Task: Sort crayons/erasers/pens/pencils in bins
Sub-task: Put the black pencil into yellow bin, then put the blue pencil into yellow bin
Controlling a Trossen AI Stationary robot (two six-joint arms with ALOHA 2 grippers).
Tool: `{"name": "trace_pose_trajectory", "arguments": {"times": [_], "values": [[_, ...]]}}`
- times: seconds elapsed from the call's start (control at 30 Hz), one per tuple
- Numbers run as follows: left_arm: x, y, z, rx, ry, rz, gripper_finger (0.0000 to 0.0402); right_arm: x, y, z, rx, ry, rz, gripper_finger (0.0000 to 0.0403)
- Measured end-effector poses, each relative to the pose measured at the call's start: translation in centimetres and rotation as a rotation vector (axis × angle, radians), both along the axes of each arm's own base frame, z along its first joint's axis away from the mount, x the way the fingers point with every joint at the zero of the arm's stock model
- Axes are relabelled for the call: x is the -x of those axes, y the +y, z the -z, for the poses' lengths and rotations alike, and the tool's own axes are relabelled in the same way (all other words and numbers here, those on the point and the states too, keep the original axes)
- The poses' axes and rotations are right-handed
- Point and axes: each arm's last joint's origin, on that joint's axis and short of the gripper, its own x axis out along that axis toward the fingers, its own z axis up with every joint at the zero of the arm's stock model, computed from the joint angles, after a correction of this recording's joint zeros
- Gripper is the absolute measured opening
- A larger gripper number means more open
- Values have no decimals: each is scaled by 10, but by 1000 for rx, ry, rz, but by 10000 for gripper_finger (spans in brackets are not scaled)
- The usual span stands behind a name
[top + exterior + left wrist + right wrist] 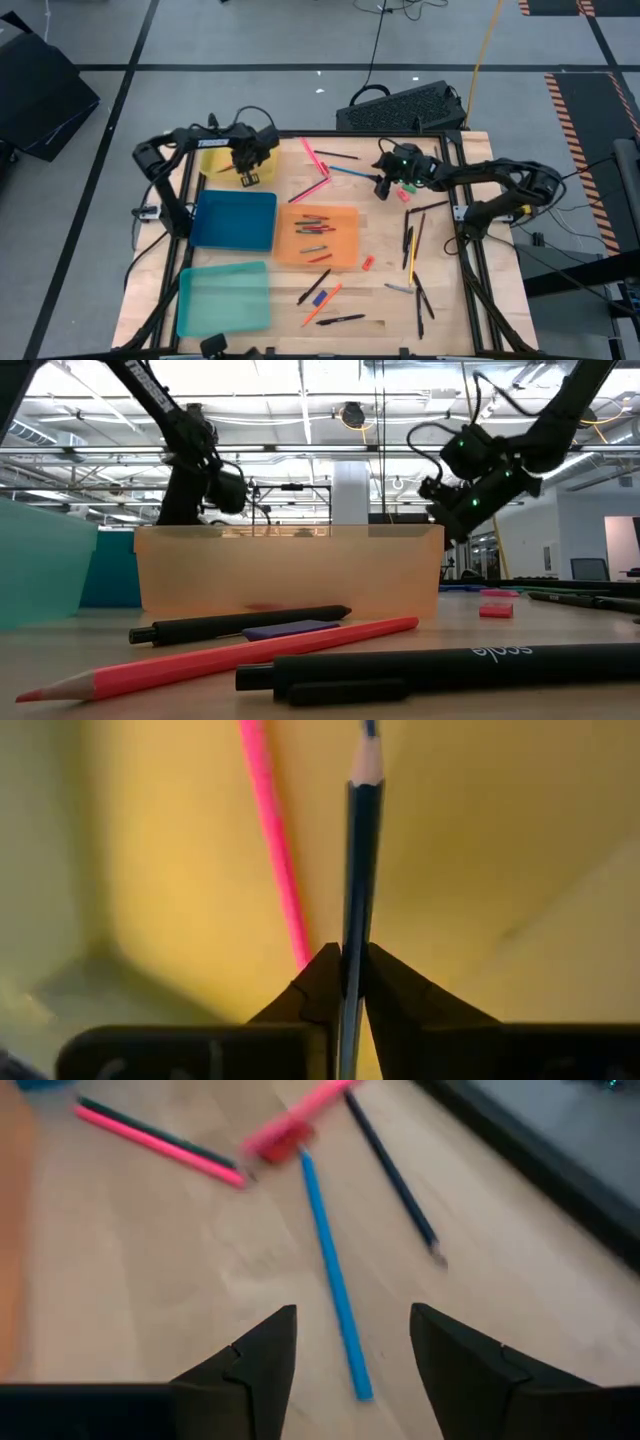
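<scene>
Yellow bin [212, 160], upper left, is receiving a dark pencil [358, 870] that the left claw [246, 176] is pinching; one pink pencil [272, 840] is lying inside. Right claw [384, 189], spread, is hovering above a blue pencil [334, 1280]. Orange bin [346, 250] is holding crayons; many sticks and erasers are waiting on the tabletop [450, 300].

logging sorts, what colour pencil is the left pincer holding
Dark blue pencil, clearest in the left wrist view.

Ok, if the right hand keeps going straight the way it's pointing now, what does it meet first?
Most likely the light blue pencil: in the right wrist view it lies on the wooden table directly ahead of the open right hand, running away between the fingers. Depth is unclear, but nothing else shows in that line before it.
</scene>
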Motion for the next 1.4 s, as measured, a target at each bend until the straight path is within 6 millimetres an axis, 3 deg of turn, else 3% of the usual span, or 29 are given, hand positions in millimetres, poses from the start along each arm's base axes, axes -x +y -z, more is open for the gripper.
{"name": "trace_pose_trajectory", "arguments": {"times": [0.23, 0.37, 0.47, 0.67, 0.8, 0.93, 1.1, 1.2, 1.3, 1.4], "values": [[-1, 2, 5, -63, 74, 21, 140, -15, -13, 33, -35, -10, -18, 160], [0, 1, -4, -97, 98, 72, 179, -28, -24, 28, -10, -52, -15, 151], [-1, -4, -13, -111, 93, 116, 192, -28, -26, 37, -84, 4, -36, 146], [-2, -14, -43, -169, 18, 184, 191, -36, -29, 34, -139, 58, -82, 134], [-4, -21, -57, -85, -140, 210, 182, -40, -32, 31, -151, 107, -82, 119], [-5, -22, -53, -37, -195, 251, 170, -42, -33, 28, -142, 184, -103, 90], [-4, -20, -36, -58, -183, 315, 152, -43, -29, 29, -141, 257, -129, 44], [-1, -25, -27, 13, -217, 309, 145, -42, -23, 32, -169, 303, -140, 19], [6, -36, -23, 160, -206, 311, 139, -42, -17, 34, -197, 335, -162, 8], [7, -42, -22, 189, -171, 319, 136, -43, -12, 35, -204, 344, -180, 10]]}}
